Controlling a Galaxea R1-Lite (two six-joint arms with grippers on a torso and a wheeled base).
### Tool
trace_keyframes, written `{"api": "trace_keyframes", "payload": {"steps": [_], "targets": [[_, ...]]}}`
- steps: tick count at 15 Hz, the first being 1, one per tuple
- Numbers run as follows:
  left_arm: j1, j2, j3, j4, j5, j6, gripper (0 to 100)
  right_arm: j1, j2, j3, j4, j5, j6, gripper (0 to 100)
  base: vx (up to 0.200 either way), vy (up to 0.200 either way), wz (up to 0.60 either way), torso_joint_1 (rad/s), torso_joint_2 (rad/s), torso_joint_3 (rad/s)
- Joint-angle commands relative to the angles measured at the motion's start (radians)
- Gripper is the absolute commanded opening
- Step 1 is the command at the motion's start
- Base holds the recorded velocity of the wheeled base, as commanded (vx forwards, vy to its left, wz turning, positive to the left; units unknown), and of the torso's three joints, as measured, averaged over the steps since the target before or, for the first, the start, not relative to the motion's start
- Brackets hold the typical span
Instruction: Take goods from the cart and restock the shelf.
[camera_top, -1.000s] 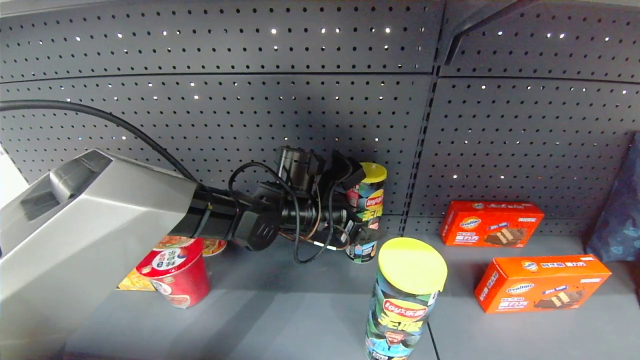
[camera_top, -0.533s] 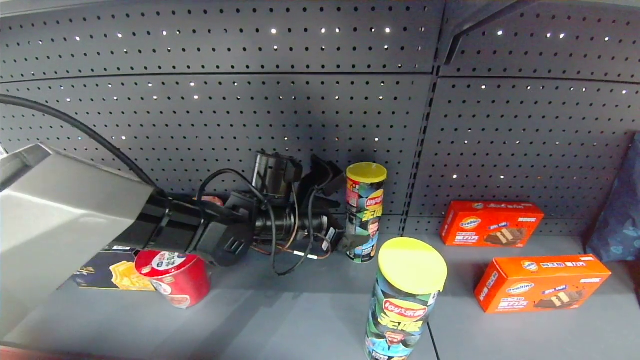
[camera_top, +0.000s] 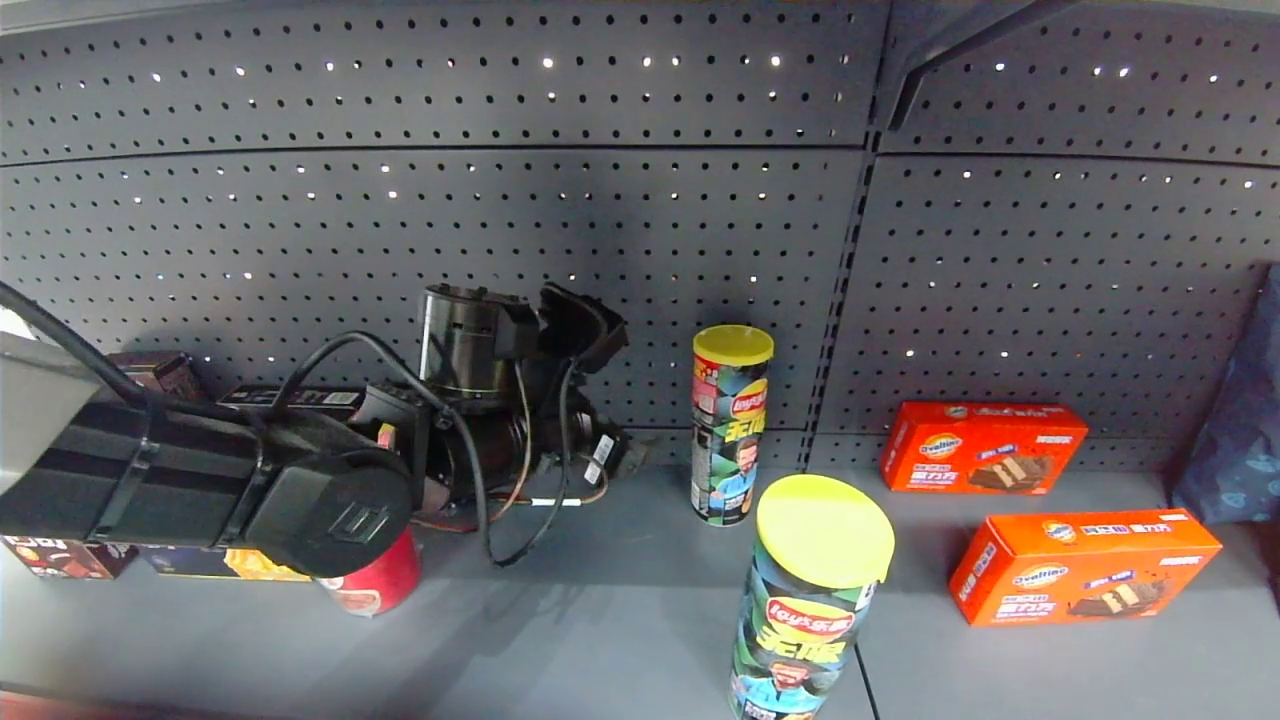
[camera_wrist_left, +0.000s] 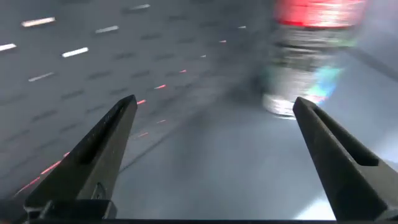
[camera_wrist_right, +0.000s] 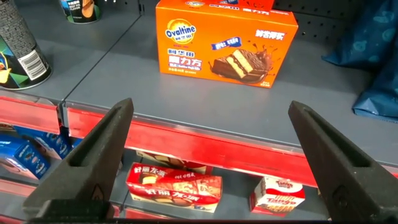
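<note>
Left gripper (camera_wrist_left: 214, 102) stood spread wide, empty; chip can (camera_wrist_left: 308, 56) ahead, untouched. Right gripper (camera_wrist_right: 209, 106) also gaped wide, held nothing; orange box (camera_wrist_right: 224, 43) beyond.

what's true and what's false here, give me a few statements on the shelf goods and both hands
The left hand is open and empty. True.
Two yellow-lidded cans, the rear can and the front can, stand upright on the shelf. True.
The left hand grips the rear can. False: it is open and apart from it.
Three orange boxes lie on the shelf. False: two, the rear orange box and the front orange box.
The right hand is shut. False: it is open.
</note>
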Motion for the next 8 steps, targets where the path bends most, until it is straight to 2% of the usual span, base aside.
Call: {"api": "trace_keyframes", "payload": {"steps": [1, 3, 8], "targets": [[-0.004, -0.003, -0.004, 0.0, 0.075, -0.005, 100, 0.001, 0.002, 0.0, 0.0, 0.0, 0.0, 100, 0.0, 0.0, 0.0, 0.0, 0.0, 0.0], [-0.006, 0.026, -0.009, 0.002, 0.098, -0.005, 100, 0.001, 0.002, 0.0, 0.0, 0.0, 0.001, 100, 0.0, 0.0, 0.0, 0.0, 0.0, 0.0], [-0.046, 0.139, -0.11, 0.008, 0.252, -0.005, 100, 0.001, 0.002, 0.0, 0.0, 0.0, 0.021, 100, 0.0, 0.0, 0.0, 0.0, 0.0, 0.0]]}}
